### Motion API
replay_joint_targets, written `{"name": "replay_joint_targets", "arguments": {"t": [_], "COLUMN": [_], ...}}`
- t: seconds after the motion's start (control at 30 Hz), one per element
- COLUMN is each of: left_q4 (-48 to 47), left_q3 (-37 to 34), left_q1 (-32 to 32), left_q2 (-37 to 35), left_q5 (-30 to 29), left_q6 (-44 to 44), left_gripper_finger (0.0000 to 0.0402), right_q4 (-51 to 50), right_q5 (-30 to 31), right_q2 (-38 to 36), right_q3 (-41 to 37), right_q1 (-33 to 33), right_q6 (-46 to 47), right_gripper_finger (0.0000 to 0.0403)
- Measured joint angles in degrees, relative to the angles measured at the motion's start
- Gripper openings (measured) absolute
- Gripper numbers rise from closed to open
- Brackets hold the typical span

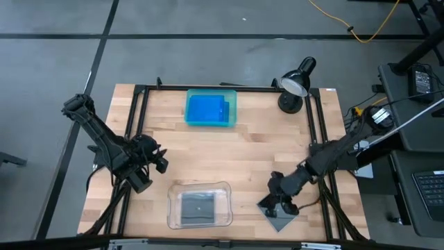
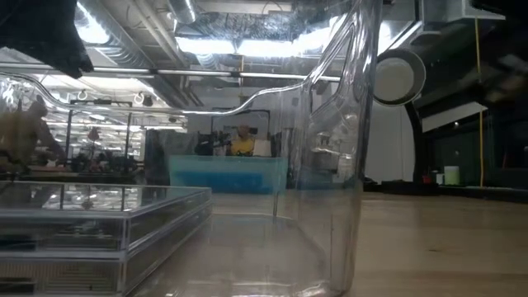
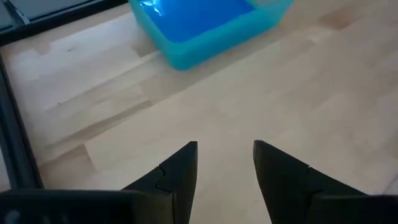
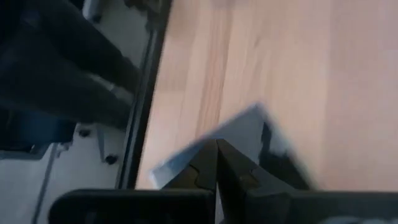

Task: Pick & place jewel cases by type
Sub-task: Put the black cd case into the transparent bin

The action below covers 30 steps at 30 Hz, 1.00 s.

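Observation:
A dark grey glossy jewel case (image 1: 279, 222) lies near the table's near right edge, one corner toward that edge. My right gripper (image 1: 277, 206) (image 4: 216, 146) stands over it, shut, pointing down at the case's face (image 4: 239, 134). Bright blue cases (image 1: 207, 110) lie in the teal-green tray (image 1: 232, 111) at the far middle. Another dark grey case (image 1: 200, 207) lies flat in the clear tray (image 1: 173, 208) at the near middle. My left gripper (image 1: 158, 165) (image 3: 225, 149) waits open over bare wood at the left. My right gripper's shut fingertips (image 4: 208, 155) come slanting down from above at the dark grey case, near the middle of its face (image 4: 233, 140). The fingers hide the spot itself, so I cannot tell whether they touch it. The case shows a dark band along one side.
A black desk lamp (image 1: 297, 80) stands at the far right corner. Black frame rails (image 1: 139, 125) run along the table's left, right and far sides. Bare wood lies between the two trays. In the low view the clear tray's wall (image 2: 330, 165) stands close in front.

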Motion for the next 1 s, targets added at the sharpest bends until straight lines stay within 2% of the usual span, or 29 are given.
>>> {"name": "replay_joint_targets", "arguments": {"t": [0.23,0.43,0.77,1.0], "left_q4": [-0.06,-0.08,-0.04,0.33], "left_q3": [-0.9,-0.9,-0.9,-0.9], "left_q1": [0.01,0.01,0.01,0.01], "left_q2": [0.0,0.0,0.0,0.0], "left_q5": [-1.8,-2.21,-2.25,-4.13], "left_q6": [0.32,1.69,1.03,-1.37], "left_gripper_finger": [0.0149,0.0148,0.0148,0.0146], "right_q4": [0.59,1.26,1.87,1.79], "right_q5": [-0.45,-3.68,-13.4,-13.69], "right_q2": [7.15,11.37,17.62,18.05], "right_q3": [0.0,0.0,0.17,0.2], "right_q1": [5.02,5.38,-0.89,-9.54], "right_q6": [11.85,14.73,7.79,-0.5], "right_gripper_finger": [0.001,0.001,0.001,0.001]}}
